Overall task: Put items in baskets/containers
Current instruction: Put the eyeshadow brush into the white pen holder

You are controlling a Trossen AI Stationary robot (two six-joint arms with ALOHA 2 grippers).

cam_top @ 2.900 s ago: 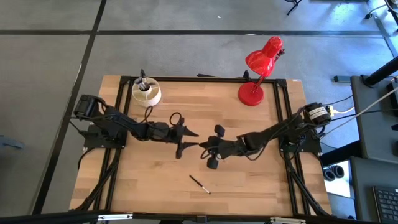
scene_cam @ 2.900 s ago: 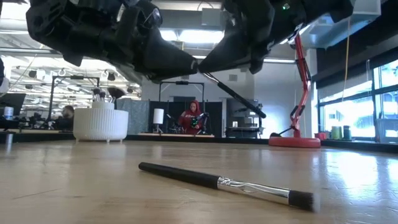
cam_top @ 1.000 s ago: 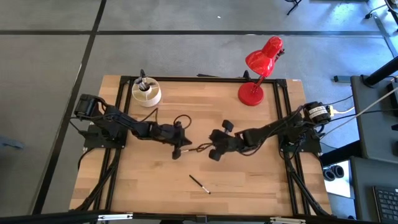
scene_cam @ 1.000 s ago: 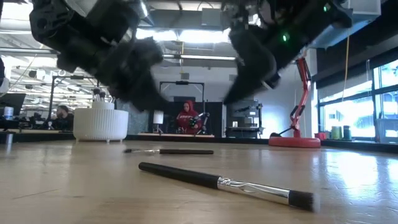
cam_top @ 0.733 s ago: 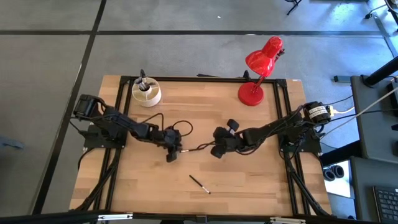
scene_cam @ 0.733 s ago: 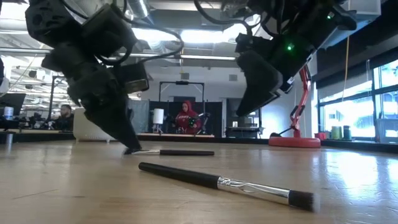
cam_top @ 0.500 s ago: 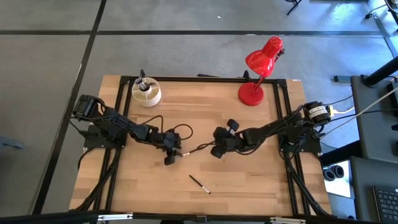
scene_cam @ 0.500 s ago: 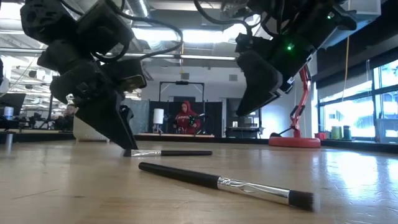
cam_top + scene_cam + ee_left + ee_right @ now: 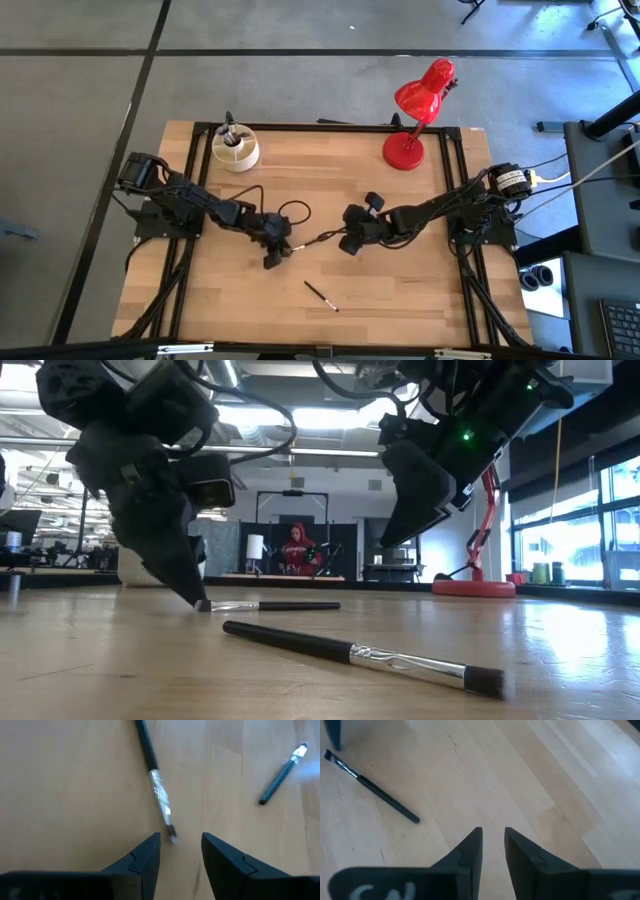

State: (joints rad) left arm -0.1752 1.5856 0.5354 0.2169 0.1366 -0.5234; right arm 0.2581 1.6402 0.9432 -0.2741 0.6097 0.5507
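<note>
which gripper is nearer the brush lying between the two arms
Left. The left gripper is open right at the bristle tip of the brush, fingertips down by the table. The right gripper hangs above the table, off the handle end, empty.

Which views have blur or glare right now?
Left wrist view: the second brush at the edge is soft, its tip smeared; the brush ahead of the left claw shows a bright shine on its metal band. Low view: the windows and ceiling lights blow out, and both arms read as dark silhouettes. High view: evenly lit.
</note>
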